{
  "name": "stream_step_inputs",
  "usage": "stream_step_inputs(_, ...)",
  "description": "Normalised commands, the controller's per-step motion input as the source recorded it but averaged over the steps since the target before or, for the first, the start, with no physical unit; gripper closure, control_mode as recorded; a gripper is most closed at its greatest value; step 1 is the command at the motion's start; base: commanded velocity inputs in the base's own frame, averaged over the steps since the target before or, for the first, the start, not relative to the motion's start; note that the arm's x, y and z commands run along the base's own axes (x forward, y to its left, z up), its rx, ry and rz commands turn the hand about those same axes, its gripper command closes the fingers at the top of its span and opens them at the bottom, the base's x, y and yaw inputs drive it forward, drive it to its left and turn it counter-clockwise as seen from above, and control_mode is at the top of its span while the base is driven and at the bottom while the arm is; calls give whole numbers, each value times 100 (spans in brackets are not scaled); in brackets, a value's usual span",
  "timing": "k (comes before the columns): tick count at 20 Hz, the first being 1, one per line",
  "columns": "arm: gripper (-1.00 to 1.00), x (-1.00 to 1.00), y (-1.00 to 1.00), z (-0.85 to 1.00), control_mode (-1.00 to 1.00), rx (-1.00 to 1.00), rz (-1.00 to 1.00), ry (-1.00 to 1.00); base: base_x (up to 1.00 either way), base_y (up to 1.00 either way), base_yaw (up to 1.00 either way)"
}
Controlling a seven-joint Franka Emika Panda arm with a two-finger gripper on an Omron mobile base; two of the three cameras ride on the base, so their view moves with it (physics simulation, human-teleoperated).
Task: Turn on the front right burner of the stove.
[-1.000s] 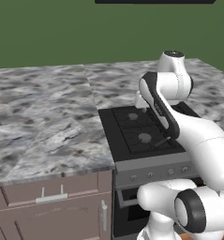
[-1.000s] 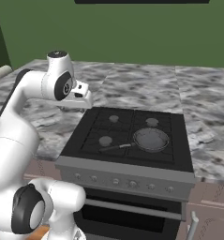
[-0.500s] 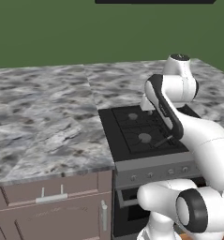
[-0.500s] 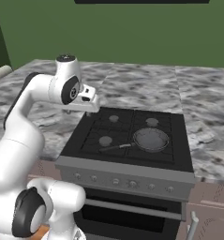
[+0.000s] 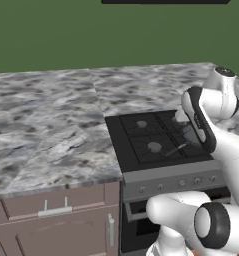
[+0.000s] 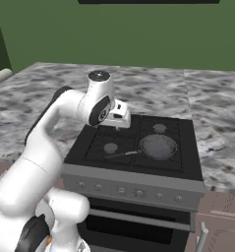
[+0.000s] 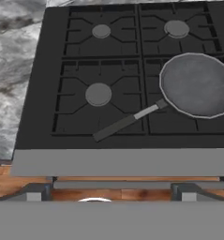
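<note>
The arm is bent high over the stove (image 6: pixel 138 162), which sits in the marble desk (image 5: pixel 46 125) with desk surface on both sides of it. In the right base view the pincer (image 6: pixel 120 117) hangs above the rear left part of the cooktop, apart from the grates; whether its tips are spread or pressed together I cannot tell, since they are too small there and do not show clearly from the hand camera. Looking down from the hand, the black cooktop lies square below: a bare burner disc at the front left (image 7: pixel 98 93), two more at the back (image 7: pixel 101 31) (image 7: pixel 176 28). The front right burner sits under a round grey frying pan (image 7: pixel 196 84), so its disc is hidden; the pan's long handle (image 7: pixel 127 122) runs diagonally toward the stove's front edge, ending in front of the front left disc. Along the grey front strip a row of small round knobs (image 6: pixel 138 193) faces out, all well apart from the pincer. Below them, the dark oven door with its bar handle (image 6: pixel 138 215), and brown cabinet drawers (image 5: pixel 56 210) beside the stove.
</note>
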Motion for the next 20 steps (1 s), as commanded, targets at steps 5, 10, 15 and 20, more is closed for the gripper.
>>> stream_step_inputs(5,-100,-3,-100,-42,-100,6,-1,-9,0,0,0)
stream_step_inputs(10,-100,-18,-90,-41,-100,1,0,-14,0,0,0)
stream_step_inputs(15,-100,-9,-59,-37,-100,0,0,-10,0,0,0)
stream_step_inputs(20,-100,-22,-97,-51,-100,0,20,-23,0,0,0)
